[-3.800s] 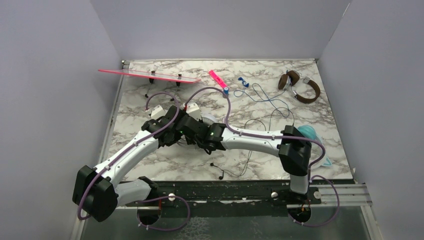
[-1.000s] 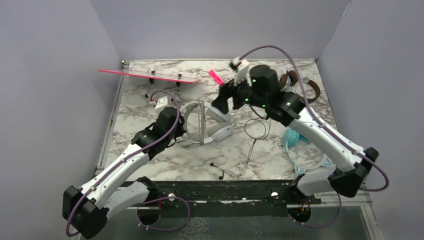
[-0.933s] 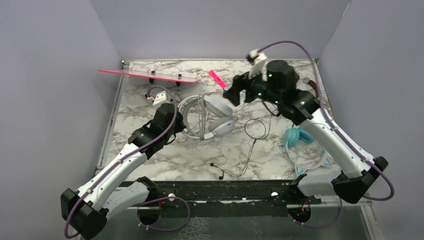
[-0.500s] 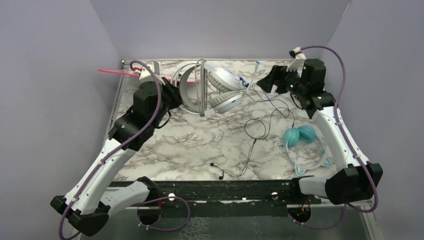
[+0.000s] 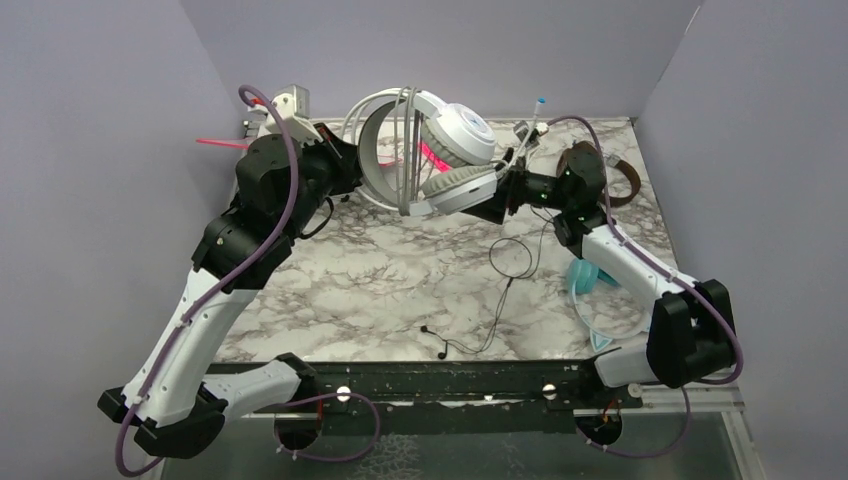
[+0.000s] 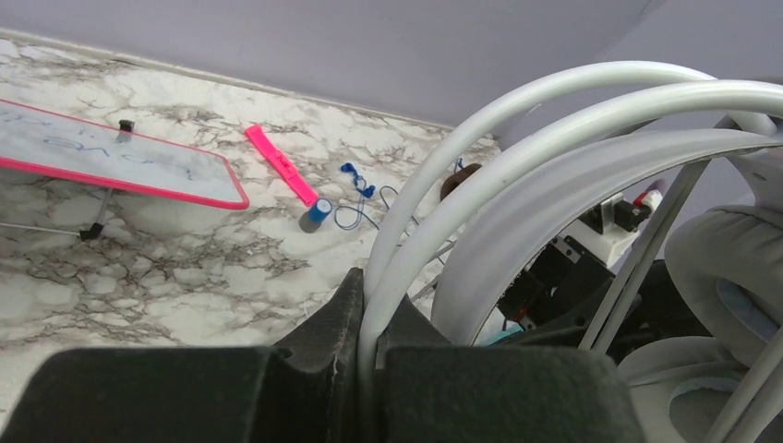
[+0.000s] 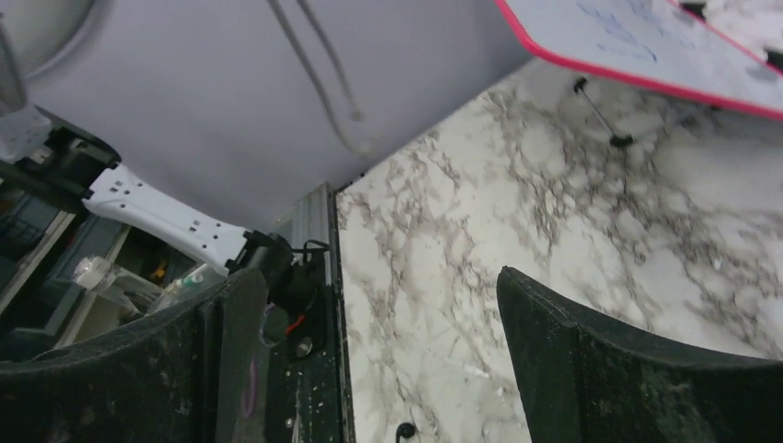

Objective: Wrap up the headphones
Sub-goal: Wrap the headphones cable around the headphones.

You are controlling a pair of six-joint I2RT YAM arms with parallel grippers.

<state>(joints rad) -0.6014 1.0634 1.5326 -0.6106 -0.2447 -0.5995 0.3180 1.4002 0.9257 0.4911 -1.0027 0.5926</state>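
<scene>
The white-grey headphones (image 5: pixel 455 135) hang in the air above the back of the table. My left gripper (image 5: pixel 345 172) is shut on their headband (image 6: pixel 554 101). In the left wrist view the white band tubes run up out of the closed jaws of that gripper (image 6: pixel 374 341). My right gripper (image 5: pixel 497 203) stands open just right of the lower ear cup (image 5: pixel 462 185), with nothing between its fingers (image 7: pixel 628 369). The black cord (image 5: pixel 508 262) trails over the table to a pair of earbuds. The teal headphones (image 5: pixel 588 278) and the brown headphones (image 5: pixel 622 188) lie partly behind the right arm.
A pink-framed whiteboard (image 6: pixel 120 161) stands at the back left. A pink marker (image 6: pixel 282 171) and a blue cord (image 6: pixel 355 189) lie at the back centre. Walls close in the left, back and right sides.
My left arm has lifted the white-grey headphones off the table, up and toward the back. My right gripper has swung from the back right in beside the lower ear cup and opened wider.
</scene>
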